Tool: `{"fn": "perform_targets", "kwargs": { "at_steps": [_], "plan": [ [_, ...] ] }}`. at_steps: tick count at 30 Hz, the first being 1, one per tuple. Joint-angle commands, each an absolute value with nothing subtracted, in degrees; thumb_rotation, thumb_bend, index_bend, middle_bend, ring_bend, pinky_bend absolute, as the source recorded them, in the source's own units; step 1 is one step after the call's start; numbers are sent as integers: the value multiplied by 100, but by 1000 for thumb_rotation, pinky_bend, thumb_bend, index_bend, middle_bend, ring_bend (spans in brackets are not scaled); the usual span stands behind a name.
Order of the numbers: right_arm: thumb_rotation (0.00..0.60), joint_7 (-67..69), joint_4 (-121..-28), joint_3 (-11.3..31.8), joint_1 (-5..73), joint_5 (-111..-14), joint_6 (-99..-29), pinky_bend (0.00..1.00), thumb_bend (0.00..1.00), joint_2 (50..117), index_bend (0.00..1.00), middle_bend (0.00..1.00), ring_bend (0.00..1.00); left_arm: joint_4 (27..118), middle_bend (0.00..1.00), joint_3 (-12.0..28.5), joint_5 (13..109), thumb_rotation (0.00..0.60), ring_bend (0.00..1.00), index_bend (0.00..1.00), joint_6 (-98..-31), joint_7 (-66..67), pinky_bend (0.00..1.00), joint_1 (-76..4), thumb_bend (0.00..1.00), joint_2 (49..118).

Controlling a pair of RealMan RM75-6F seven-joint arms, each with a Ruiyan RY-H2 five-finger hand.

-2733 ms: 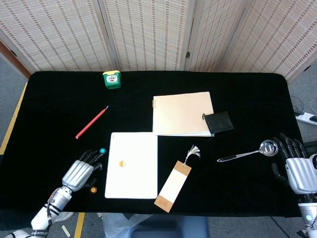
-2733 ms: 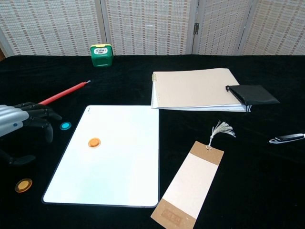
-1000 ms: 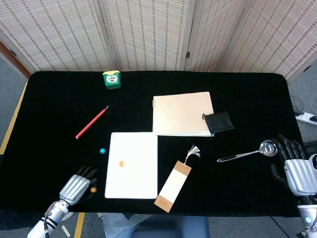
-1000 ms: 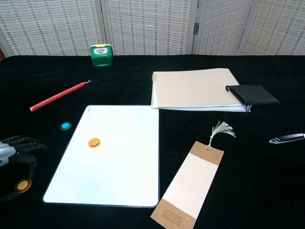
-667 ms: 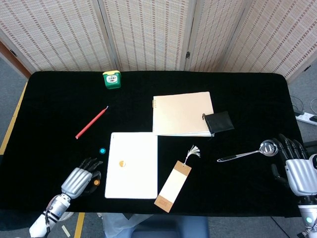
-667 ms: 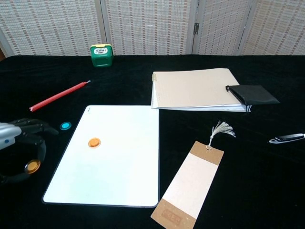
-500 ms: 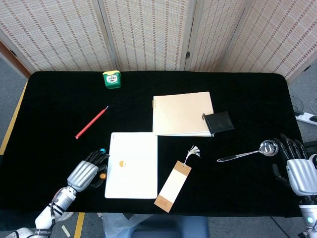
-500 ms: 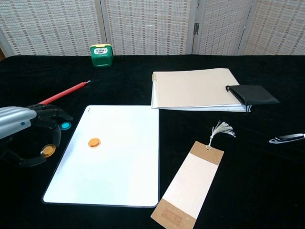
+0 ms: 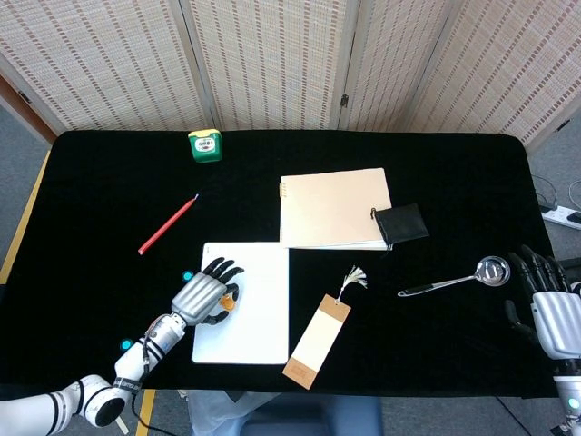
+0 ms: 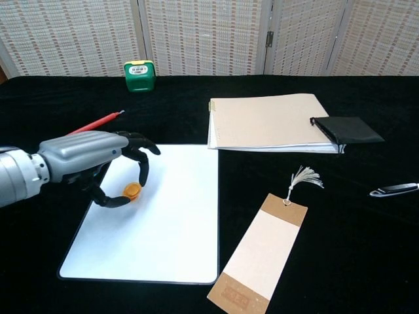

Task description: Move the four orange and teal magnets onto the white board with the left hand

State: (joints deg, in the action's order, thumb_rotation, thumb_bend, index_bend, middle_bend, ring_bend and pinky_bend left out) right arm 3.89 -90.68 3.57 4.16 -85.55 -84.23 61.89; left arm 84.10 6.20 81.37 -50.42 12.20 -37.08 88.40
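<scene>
My left hand (image 9: 204, 295) (image 10: 91, 160) hovers over the left part of the white board (image 9: 259, 313) (image 10: 173, 222). An orange magnet (image 9: 225, 304) (image 10: 133, 190) is pinched between its thumb and a fingertip, low over the board. This is the spot where an orange magnet lay on the board; I cannot tell the two apart. A teal magnet (image 9: 187, 276) lies on the black table just left of the board; the hand hides it in the chest view. My right hand (image 9: 545, 304) hovers at the table's right edge, fingers apart, holding nothing.
A red pencil (image 9: 167, 224) (image 10: 98, 122) lies behind the left hand. A green tape measure (image 9: 204, 145) stands far back. A tan notebook (image 9: 334, 207), black pouch (image 9: 400, 223), tasselled bookmark (image 9: 317, 341) and metal spoon (image 9: 445, 280) lie right of the board.
The left hand went down to the orange magnet near the table's front left, pinched it, and carried it up and right over the board. The right hand stayed put.
</scene>
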Motion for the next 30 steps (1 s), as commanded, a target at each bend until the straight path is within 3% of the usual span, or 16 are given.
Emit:
{"fn": "perform_targets", "kwargs": {
  "at_steps": [1, 12, 20, 30],
  "plan": [
    [600, 382, -9072, 360, 420, -8545, -8412, 0, 529, 6188, 0, 18, 9, 8313, 166, 741, 7910, 600, 26, 518, -4844, 1362, 0, -3897, 407, 9000],
    [600, 359, -9108, 368, 388, -8492, -8422, 0, 529, 6155, 0, 18, 6, 8166, 166, 854, 7185, 600, 12, 503, -4493, 1890, 0, -4285, 406, 9311],
    [600, 395, -9103, 376, 362, -8471, -8444, 0, 529, 6155, 0, 18, 5, 8157, 166, 784, 6880, 600, 0, 423, -4516, 2112, 0, -4375, 404, 9376],
    [600, 408, -9100, 397, 367, -8484, -8457, 0, 530, 6162, 0, 18, 0, 8461, 152, 858, 6791, 600, 0, 404, -4842, 1812, 0, -4283, 373, 9056]
  ]
}}
